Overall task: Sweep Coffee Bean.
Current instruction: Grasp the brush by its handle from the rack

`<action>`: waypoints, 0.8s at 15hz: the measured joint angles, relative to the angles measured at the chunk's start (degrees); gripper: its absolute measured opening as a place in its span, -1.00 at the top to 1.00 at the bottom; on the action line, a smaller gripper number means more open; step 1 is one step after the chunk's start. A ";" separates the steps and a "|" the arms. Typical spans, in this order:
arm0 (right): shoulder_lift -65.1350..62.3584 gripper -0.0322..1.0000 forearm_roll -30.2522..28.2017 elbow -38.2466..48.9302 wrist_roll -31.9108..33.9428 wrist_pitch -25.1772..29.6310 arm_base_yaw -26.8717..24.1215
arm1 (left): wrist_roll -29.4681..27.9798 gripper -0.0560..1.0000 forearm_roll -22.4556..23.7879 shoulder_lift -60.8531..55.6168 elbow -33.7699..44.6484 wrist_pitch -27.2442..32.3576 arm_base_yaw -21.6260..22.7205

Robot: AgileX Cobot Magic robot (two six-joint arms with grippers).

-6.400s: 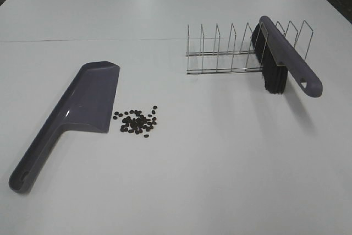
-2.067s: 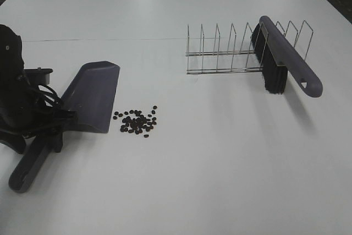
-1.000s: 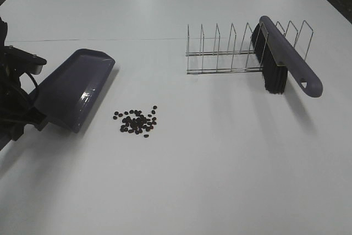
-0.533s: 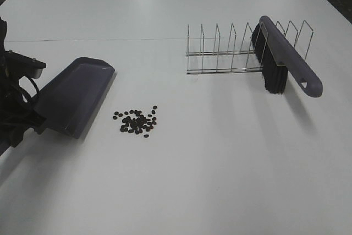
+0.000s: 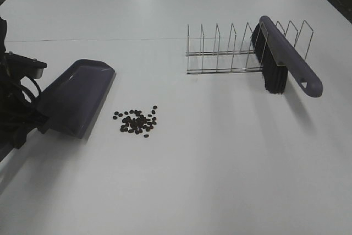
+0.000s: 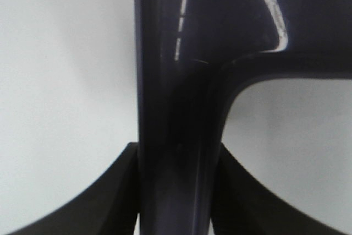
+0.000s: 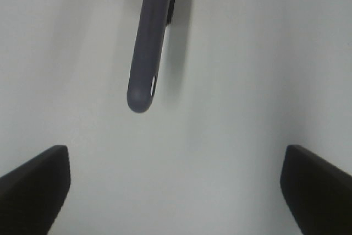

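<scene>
The coffee bean (image 5: 136, 120) cluster is spread loosely on the white table (image 5: 220, 169), left of centre and not yet touched by any tool; just to its left, apart from it, the grey-purple dustpan (image 5: 77, 96) is held with its open lip towards the beans, a placement judged to let them be pushed straight in; whether the lip is resting on the table cannot be told. The dustpan's handle is clamped between the fingers of the left gripper (image 6: 176, 188), as the left wrist view shows, so the pan can be steadied against a sweep. Well apart, on the far right, the brush (image 5: 286, 61) is propped in the wire rack (image 5: 220, 53), bristles down and handle sloping outward, which leaves the handle free to be grasped. The right gripper (image 7: 176, 191) is seen with its jaws spread wide and nothing between them, the brush handle lying ahead of it; taking up the brush is judged the step in hand.
</scene>
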 joint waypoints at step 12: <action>40.97 -0.56 3.50 -32.72 -6.30 -0.11 0.00 | 1.26 0.27 -2.41 0.00 0.00 0.00 0.00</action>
